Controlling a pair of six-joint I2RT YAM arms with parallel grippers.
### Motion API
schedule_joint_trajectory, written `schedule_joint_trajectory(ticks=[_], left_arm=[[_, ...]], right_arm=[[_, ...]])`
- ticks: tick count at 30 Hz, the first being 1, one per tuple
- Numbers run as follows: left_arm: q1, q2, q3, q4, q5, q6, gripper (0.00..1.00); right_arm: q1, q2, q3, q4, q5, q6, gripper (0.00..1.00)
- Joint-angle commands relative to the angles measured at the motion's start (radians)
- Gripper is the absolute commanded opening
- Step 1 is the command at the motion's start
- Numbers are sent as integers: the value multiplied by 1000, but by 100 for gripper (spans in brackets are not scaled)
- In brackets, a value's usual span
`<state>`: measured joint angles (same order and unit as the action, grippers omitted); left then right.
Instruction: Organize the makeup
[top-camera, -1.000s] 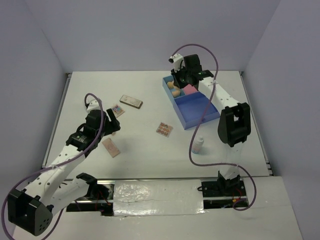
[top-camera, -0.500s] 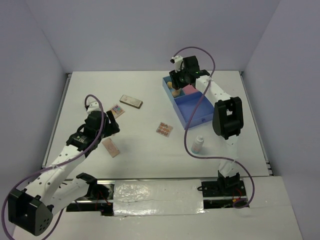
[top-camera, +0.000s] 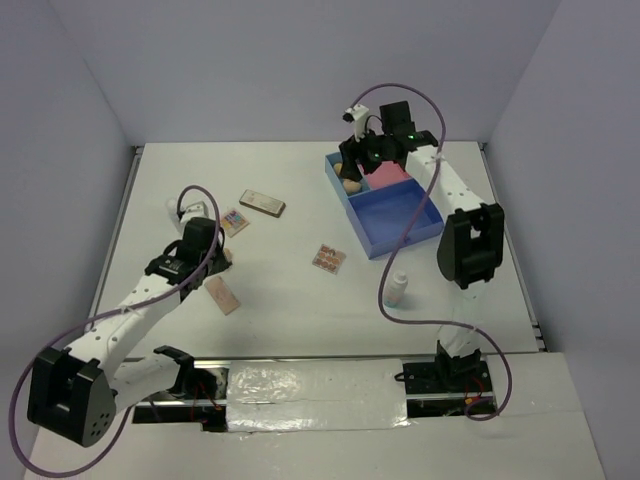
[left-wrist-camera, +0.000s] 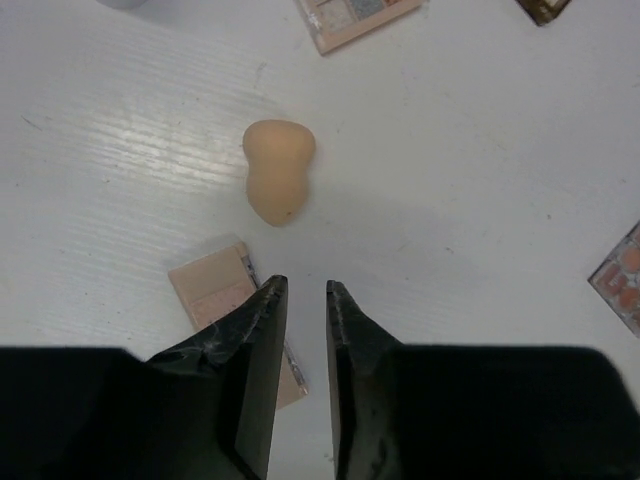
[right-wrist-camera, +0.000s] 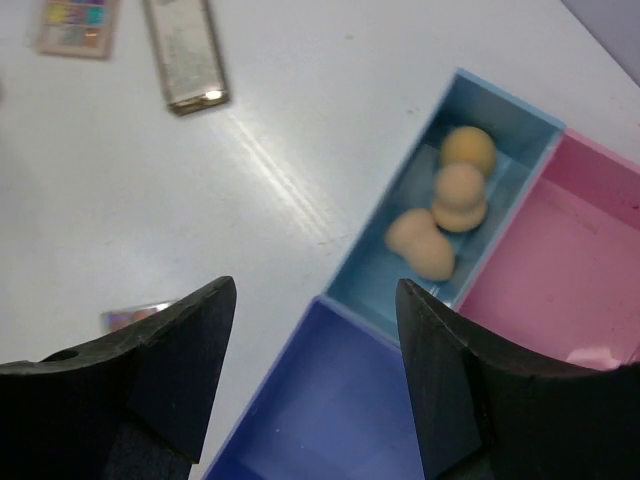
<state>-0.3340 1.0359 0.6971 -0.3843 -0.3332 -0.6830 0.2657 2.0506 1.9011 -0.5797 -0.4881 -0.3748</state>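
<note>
On the white worktop (top-camera: 300, 310), makeup was shown partly sorted between two robot arms. Toward the far right, a divided tray (top-camera: 395, 215) was set, made up of a light-blue, a pink and a dark-blue compartment. Three tan sponges (right-wrist-camera: 460, 195) were seen lying close together in the light-blue compartment. The right tool (right-wrist-camera: 315, 290) was held above the tray, with its fingers spread wide and nothing between them.

Over the left half of the worktop, the left tool (left-wrist-camera: 305, 290) was pointed downward. Its fingers were drawn nearly together, with only a narrow slit between them, and nothing was pinched. A fourth tan sponge (left-wrist-camera: 278, 185) was seen lying on the worktop just ahead of those fingertips, apart from them. A pinkish palette (left-wrist-camera: 225, 300) was laid flat beside one fingertip and was partly hidden by it.

A multicolour palette (top-camera: 235, 220) was seen beyond the left tool, and a brown-gold palette (top-camera: 262, 203) was placed near it, toward the back. Another palette with reddish squares (top-camera: 328, 258) was set near the middle of the worktop. A small white bottle (top-camera: 397, 290) was stood upright in front of the tray, close to the right arm.
</note>
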Motion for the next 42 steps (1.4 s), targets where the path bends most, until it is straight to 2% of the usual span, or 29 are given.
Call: schedule_joint_trajectory(ticks=[1,2,4,8,17,28,30,31,36,40,42], left_arm=[[32,61,19,35,11,8,36],[38,81,24,33,8,10,53],[55,139,33,33,0,25,65],[67,233,73,65,-12,80,68],[98,432,157,137,8,177,55],[108,546,171,168,28,186,43],[107,555,171,174,42,188,36],[107,555,171,183,49,186,27],[102,533,199,225,160,192,3],[67,512,254,265,265,201,0],[38,509,298,311,350,204,0]], right_arm=[[-6,-209,-80,-45,-227,-114,72],[-6,-228,-135,-45,-248,-125,72],[-6,-272,-177,-51,-286,-130,72],[-5,-323,-270,-63,-311,-128,74],[-5,-402,-398,-29,-307,-101,75],[-3,-434,-421,-29,-300,-92,75],[-5,-437,-422,-28,-297,-93,75],[-6,-435,-424,-26,-297,-93,75],[-17,-438,-413,-31,-302,-93,75],[-42,-455,-418,-19,-328,-84,72],[-52,-471,-428,-9,-357,-91,65]])
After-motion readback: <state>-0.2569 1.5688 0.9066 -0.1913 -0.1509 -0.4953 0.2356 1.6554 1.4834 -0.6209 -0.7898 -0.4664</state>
